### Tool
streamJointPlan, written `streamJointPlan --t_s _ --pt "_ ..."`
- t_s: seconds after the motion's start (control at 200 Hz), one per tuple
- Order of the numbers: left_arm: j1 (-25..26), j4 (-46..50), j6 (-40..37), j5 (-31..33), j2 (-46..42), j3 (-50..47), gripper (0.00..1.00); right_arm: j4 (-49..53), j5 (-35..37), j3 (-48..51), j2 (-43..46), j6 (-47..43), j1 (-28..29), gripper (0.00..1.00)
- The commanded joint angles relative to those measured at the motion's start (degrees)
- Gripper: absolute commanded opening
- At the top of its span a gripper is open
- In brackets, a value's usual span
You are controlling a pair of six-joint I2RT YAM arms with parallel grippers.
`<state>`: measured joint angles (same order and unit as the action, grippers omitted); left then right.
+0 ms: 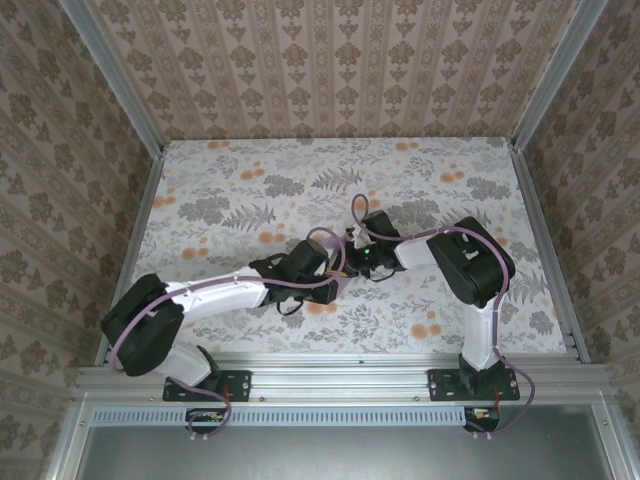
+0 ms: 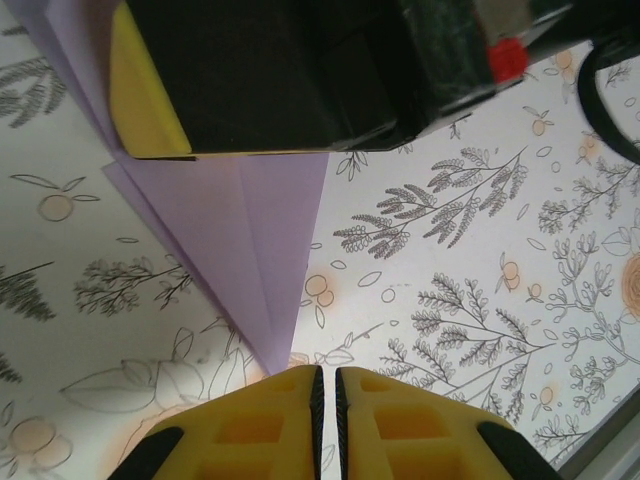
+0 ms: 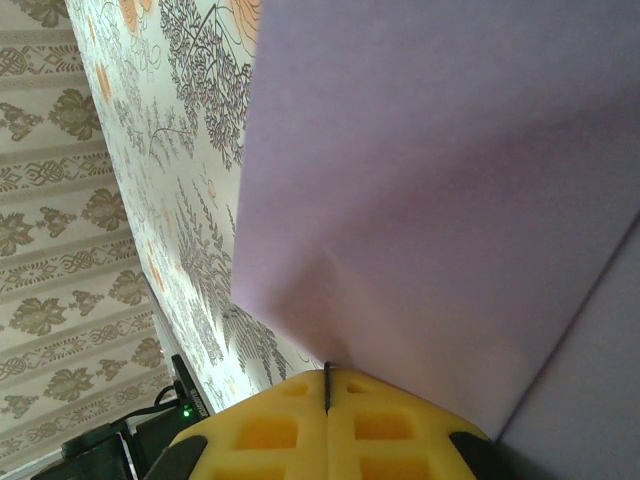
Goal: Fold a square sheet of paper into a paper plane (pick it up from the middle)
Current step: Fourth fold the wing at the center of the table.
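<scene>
Arms from above: left arm [image 1: 215, 292] and right arm [image 1: 470, 262] meet wrist to wrist over mid desk [image 1: 230, 190].
Left wrist: left fingers [image 2: 250, 430] nearly shut, a narrow gap between them, at tip of plane [image 2: 255, 240]; whether they pinch it, cannot tell; plane runs over desk to right fingers [image 2: 140, 90].
Right wrist: right fingers [image 3: 270, 430] closed on edge of plane [image 3: 430, 180].

- No text, label, brand, number or sign can be read in any of the views.
</scene>
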<state>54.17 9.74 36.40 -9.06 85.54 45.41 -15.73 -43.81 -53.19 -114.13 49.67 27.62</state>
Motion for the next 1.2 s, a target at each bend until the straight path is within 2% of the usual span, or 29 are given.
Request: streamJointPlan --t_s 0.0,0.435,0.74,1.195 --pt "-0.7 -4.4 -0.8 -3.3 3.4 1.1 0.15 4.0 3.3 1.1 -2.9 0.1 -0.3 0.0" --pt "-3.3 -9.9 -3.4 -3.0 11.0 -0.6 0.14 5.0 2.9 0.2 -2.5 0.0 -0.4 0.0" --pt "-3.2 -7.2 -4.9 -2.1 13.6 -3.0 0.13 7.7 5.3 -2.3 -2.3 -1.4 -2.3 0.06" --pt "-1.1 -2.0 -5.1 1.3 11.2 -8.0 0.12 17.8 11.3 -14.6 -6.3 -6.1 -6.2 0.1"
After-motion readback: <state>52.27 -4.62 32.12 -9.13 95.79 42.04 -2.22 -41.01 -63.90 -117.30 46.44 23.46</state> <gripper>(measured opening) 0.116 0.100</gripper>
